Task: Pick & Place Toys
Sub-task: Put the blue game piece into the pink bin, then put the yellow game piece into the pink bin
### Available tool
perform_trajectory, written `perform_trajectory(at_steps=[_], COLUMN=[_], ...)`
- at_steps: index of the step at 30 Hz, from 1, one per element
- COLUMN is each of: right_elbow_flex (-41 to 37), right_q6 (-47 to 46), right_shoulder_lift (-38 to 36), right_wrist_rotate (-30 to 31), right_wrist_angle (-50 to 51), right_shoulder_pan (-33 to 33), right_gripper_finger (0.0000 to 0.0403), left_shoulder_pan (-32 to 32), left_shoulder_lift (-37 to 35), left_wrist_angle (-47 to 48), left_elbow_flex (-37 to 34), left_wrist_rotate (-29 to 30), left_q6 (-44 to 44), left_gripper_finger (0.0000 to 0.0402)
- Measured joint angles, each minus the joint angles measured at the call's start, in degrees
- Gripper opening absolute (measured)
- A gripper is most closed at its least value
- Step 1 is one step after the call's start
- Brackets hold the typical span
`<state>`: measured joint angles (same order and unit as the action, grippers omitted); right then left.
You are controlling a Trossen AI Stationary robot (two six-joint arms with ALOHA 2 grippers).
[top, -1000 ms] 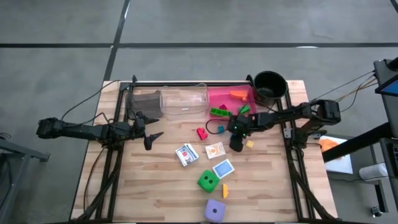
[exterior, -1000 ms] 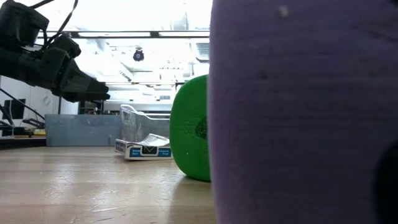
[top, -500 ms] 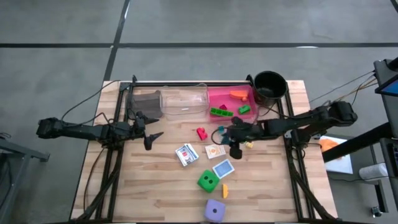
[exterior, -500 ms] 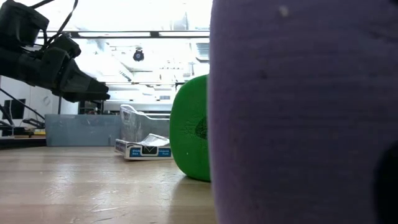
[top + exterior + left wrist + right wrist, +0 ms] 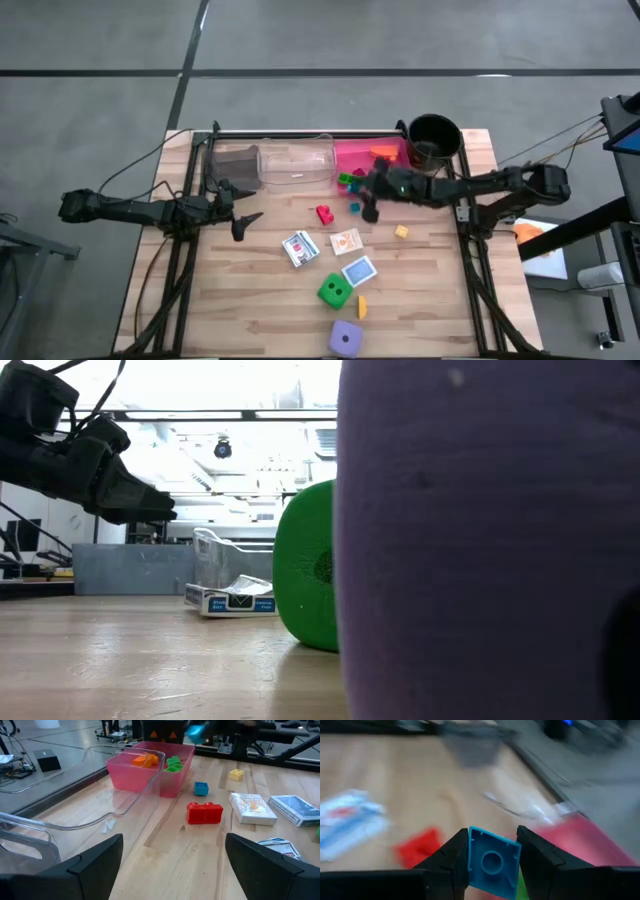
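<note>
My right gripper [image 5: 366, 200] hovers by the near edge of the pink tray [image 5: 362, 155], shut on a teal brick [image 5: 492, 862]; the brick also shows as a blur in the left wrist view [image 5: 197, 730]. A second teal brick [image 5: 355, 208], a red brick [image 5: 324, 213] and a yellow brick [image 5: 401, 231] lie on the table. Two white cards [image 5: 300, 248] and a blue one lie mid-table. A green dice [image 5: 333, 291], an orange brick [image 5: 362, 305] and a purple dice [image 5: 346, 338] sit nearer the front edge. My left gripper [image 5: 243, 205] waits at the left, open and empty. My right gripper pinches the teal brick by two opposite sides [image 5: 471, 857] between its two fingers [image 5: 451, 862]. The brick's hollow underside faces the wrist camera. The brick is lifted clear of the table.
The pink tray holds orange and green bricks [image 5: 172, 764]. A clear tray [image 5: 297, 163] and a grey tray [image 5: 235, 165] stand left of it at the back. A round black pot [image 5: 433, 135] stands at the back right. The purple dice [image 5: 490, 540] fills much of the low view.
My right gripper has swung from beside the yellow brick toward the table's far edge and a little left, to the near edge of the pink tray. The things lying on the table have stayed where they were.
</note>
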<state>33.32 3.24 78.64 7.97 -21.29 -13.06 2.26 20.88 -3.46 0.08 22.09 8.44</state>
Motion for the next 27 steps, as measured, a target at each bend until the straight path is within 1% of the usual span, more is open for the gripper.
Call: perform_trajectory(at_steps=[4,7,10,13,15,19,21,24,27], right_elbow_flex=[0.82,1.07,1.07,1.07,1.14,1.66,1.90,2.44,3.06], right_q6=[-1.53,-1.99,-2.00,-2.48,-3.11,-3.74,-3.94,-4.20,-5.28], right_shoulder_lift=[0.01,0.01,0.01,0.01,0.01,0.00,-0.03,-0.05,-0.16], right_wrist_rotate=[-0.14,-1.53,-5.16,-8.85,-9.26,-9.27,-9.24,-9.26,-9.55], right_wrist_angle=[5.63,10.46,13.25,14.32,14.32,14.28,14.35,14.50,16.44], right_shoulder_pan=[-9.74,-15.38,-18.59,-19.21,-18.88,-18.20,-17.75,-16.78,-15.23], right_gripper_finger=[0.0133,0.0133,0.0133,0.0138,0.0175,0.0279,0.0320,0.0355,0.0364], left_shoulder_pan=[0.00,0.00,0.01,0.02,0.01,0.00,0.02,0.01,0.00], left_shoulder_lift=[0.00,0.00,0.00,0.00,0.00,0.00,0.00,0.00,0.00], left_wrist_angle=[0.00,0.00,0.00,0.00,0.00,0.02,0.00,0.01,0.02], left_elbow_flex=[0.00,0.00,0.00,0.00,0.00,0.00,0.00,0.00,0.00], left_wrist_rotate=[0.00,-0.02,-0.01,0.00,0.00,0.00,0.00,0.00,0.00], left_q6=[0.00,-0.02,-0.12,-0.26,-0.26,-0.28,-0.30,-0.46,-0.45], left_gripper_finger=[0.0351,0.0351,0.0351,0.0351,0.0351,0.0351,0.0351,0.0351,0.0350])
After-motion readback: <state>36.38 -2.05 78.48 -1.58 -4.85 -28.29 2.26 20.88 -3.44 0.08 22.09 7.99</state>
